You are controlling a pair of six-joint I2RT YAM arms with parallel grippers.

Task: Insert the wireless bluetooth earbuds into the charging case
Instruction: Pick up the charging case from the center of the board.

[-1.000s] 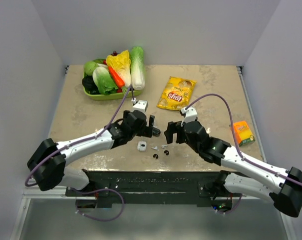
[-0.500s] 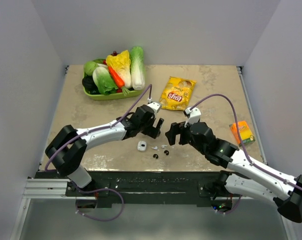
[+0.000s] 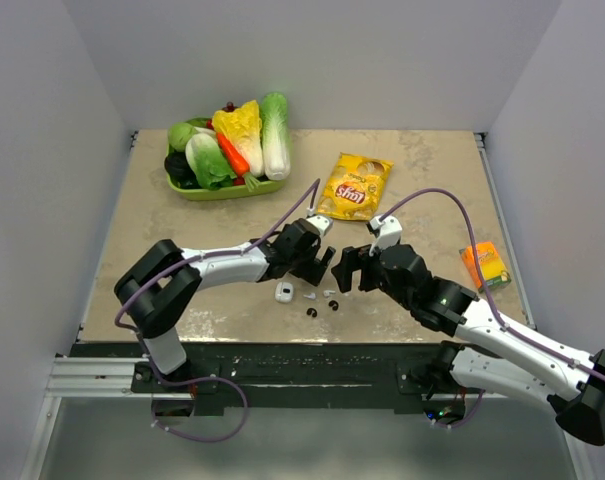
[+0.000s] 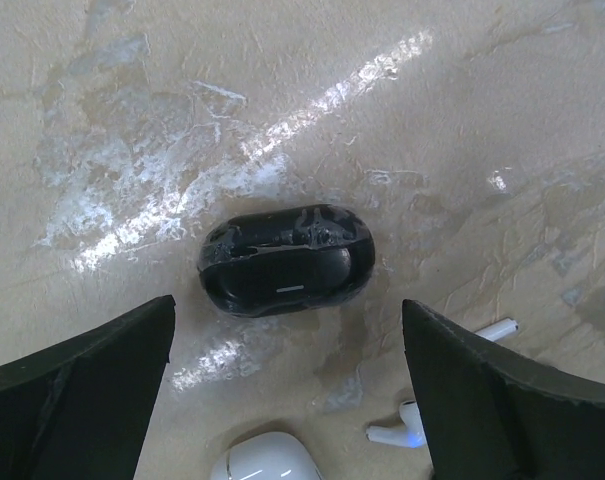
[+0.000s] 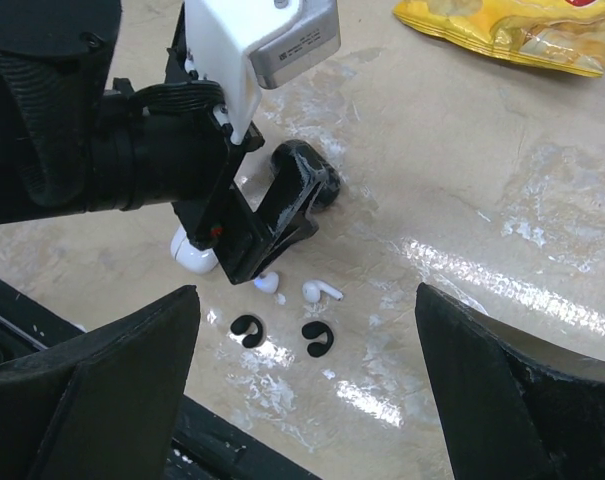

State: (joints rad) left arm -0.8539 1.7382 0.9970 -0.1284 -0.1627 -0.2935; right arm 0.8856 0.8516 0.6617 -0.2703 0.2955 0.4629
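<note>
Four earbuds lie loose on the beige mottled tabletop [image 3: 182, 220], none in a case: two white stemmed buds [image 5: 322, 291] and two dark rounded buds [image 5: 247, 330], close together near the front edge. Just behind them is one glossy black oval charging case [image 4: 287, 258], lid shut, framed by the spread, empty fingers of the left gripper [image 3: 317, 262], which are clear of it. The right gripper [image 3: 342, 268] hovers alongside, equally wide and empty. One small white rounded case [image 3: 284, 292] sits beside the white buds; whether it is open cannot be told, and the left wrist view crops it. By my reckoning, every insertion is still to do.
</note>
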